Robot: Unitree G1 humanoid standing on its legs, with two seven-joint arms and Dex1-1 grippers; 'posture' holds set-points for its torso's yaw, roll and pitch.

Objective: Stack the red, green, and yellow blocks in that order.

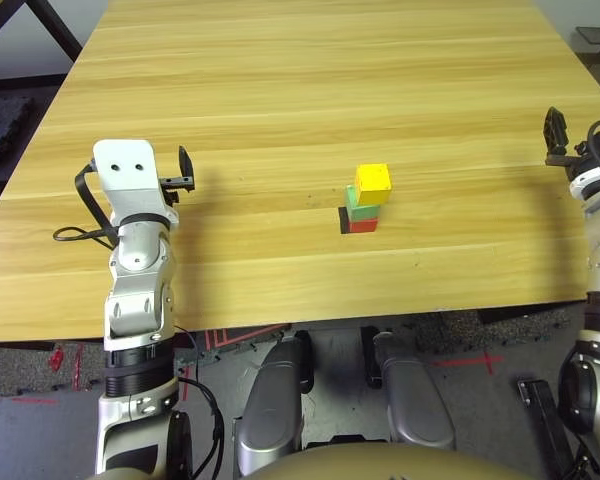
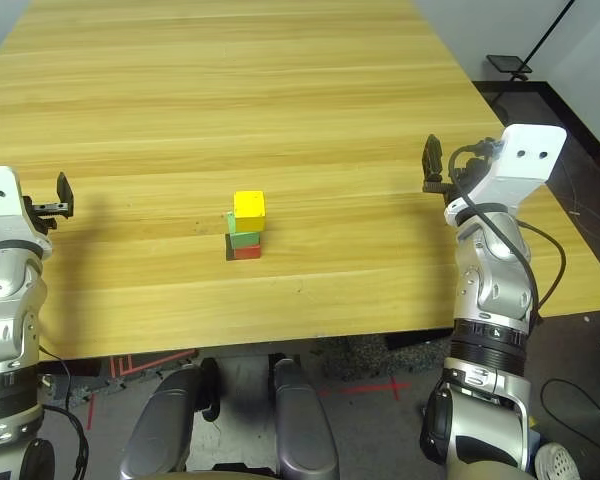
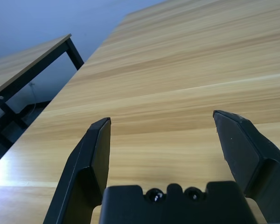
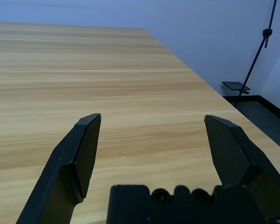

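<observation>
1. As the blocks stand piled in full, the step in hand is judged to be the last: the stack built, both arms clear of it.
2. Red block (image 1: 363, 226), one: at the base, on the table (image 1: 280, 100), near its front edge.
3. Green block (image 1: 364, 212), one: middle course, resting on the red block.
4. Yellow block (image 1: 373, 183), one: top course, resting on the green block, slightly out of line with it.
5. Left gripper (image 3: 162, 116): fingers spread wide, nothing between them; over the table, well to the left of the stack.
6. Right gripper (image 4: 153, 116): likewise wide apart and empty; over the table's right side, well apart from the stack.
7. Next move: probably none beyond keeping both arms away. Should the top be squared up, a light, level nudge would serve; a hard push could topple the yellow block.
8. Black marker (image 1: 344, 220), flat, square: just beside the red block, on its left. Whether the block overlaps it cannot be told.
9. Cable (image 2: 510, 240), black: looped along the right arm, clear of the blocks; could snag on a wide swing.
10. Second table (image 3: 28, 56), dark-framed: beyond the left edge.
11. Stand (image 4: 235, 86), dark: beyond the right edge. Neither obstructs the stack.
</observation>
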